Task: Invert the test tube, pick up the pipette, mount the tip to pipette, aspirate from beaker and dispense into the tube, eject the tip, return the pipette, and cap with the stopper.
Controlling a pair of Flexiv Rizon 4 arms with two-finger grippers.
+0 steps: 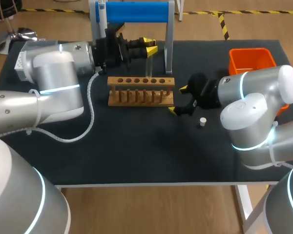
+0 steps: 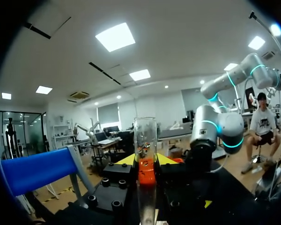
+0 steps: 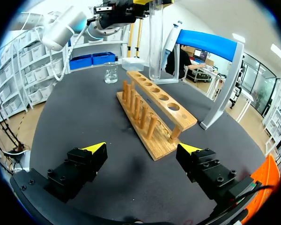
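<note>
A clear test tube hangs upright just behind the wooden rack, with my left gripper shut on its upper part. In the left wrist view the test tube stands between the yellow tips of the left gripper. My right gripper stands open low over the table at the rack's right end, holding nothing. Ahead of the right gripper lie the rack, the tube, a small glass beaker and the pipette on its blue-topped stand. A white stopper lies beside my right arm.
The blue-topped stand rises at the back behind the rack. An orange bin sits at the back right. A white box stands near the beaker. Bare dark table lies in front of the rack.
</note>
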